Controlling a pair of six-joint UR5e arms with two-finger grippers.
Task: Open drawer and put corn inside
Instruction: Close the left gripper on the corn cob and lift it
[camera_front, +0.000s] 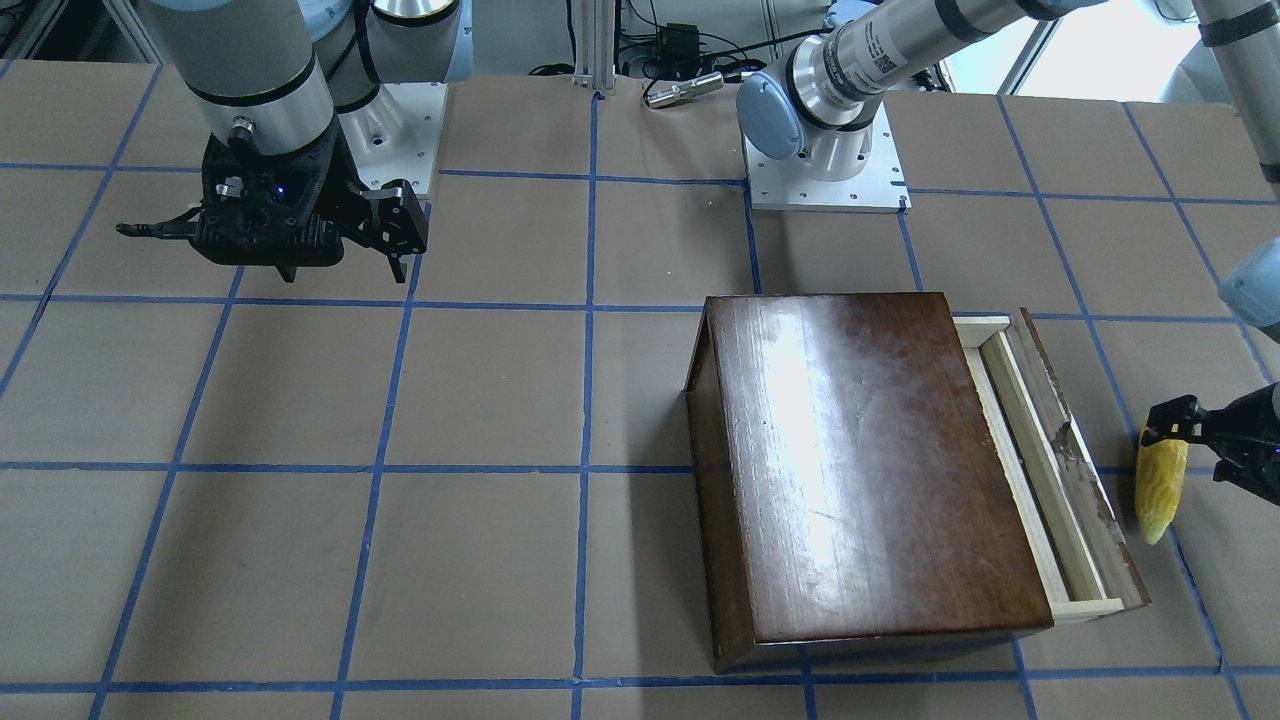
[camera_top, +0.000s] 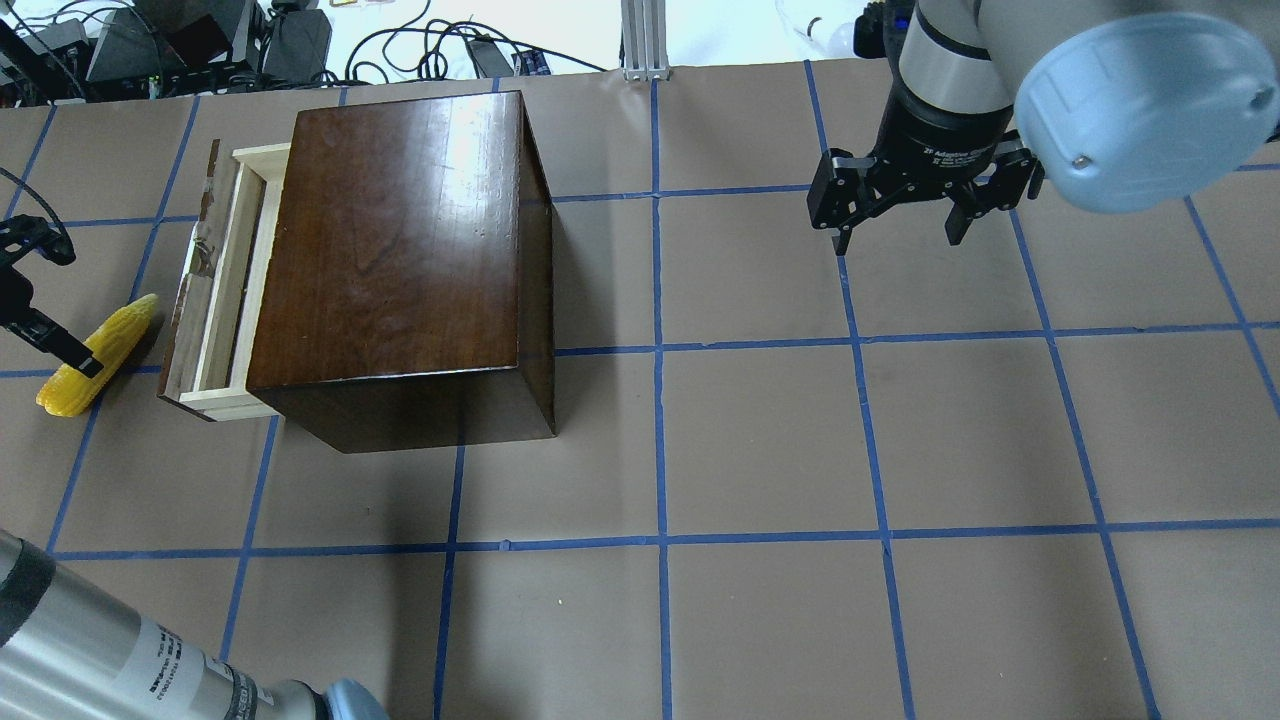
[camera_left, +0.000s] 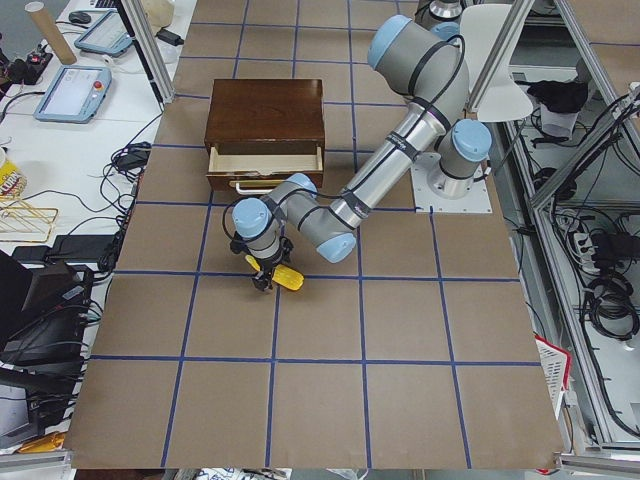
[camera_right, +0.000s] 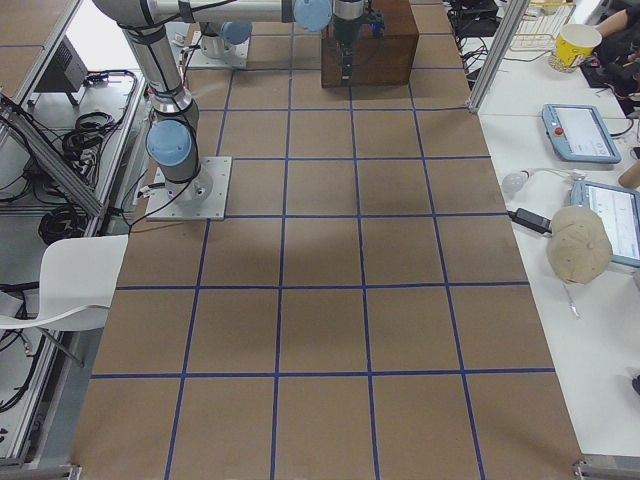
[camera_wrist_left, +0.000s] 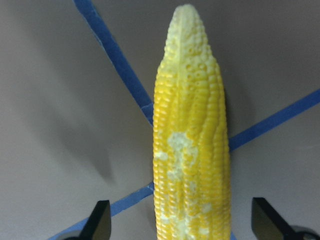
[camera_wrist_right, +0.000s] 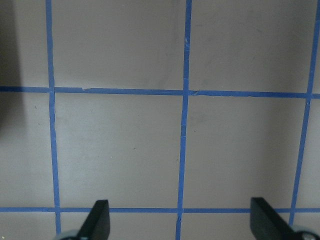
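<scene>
The left claw (camera_wrist_left: 182, 225) is spread astride the corn (camera_top: 95, 355), its fingertips clear of both flanks. The corn lies on the worktop (camera_top: 760, 440) just beside the chipped front edge of the partly drawn drawer (camera_top: 190, 300). The right claw (camera_top: 897, 240) hangs spread, well apart from the box (camera_top: 400, 230).

The left arm (camera_left: 390, 160) reaches out from the desk's (camera_top: 760, 440) robot-side edge, its wrist bent down. The left claw (camera_wrist_left: 182, 224) sits low with fingers spread wide. The right arm (camera_top: 945, 90) holds the right claw (camera_top: 897, 238) higher, pointing straight down, fingers apart.
</scene>
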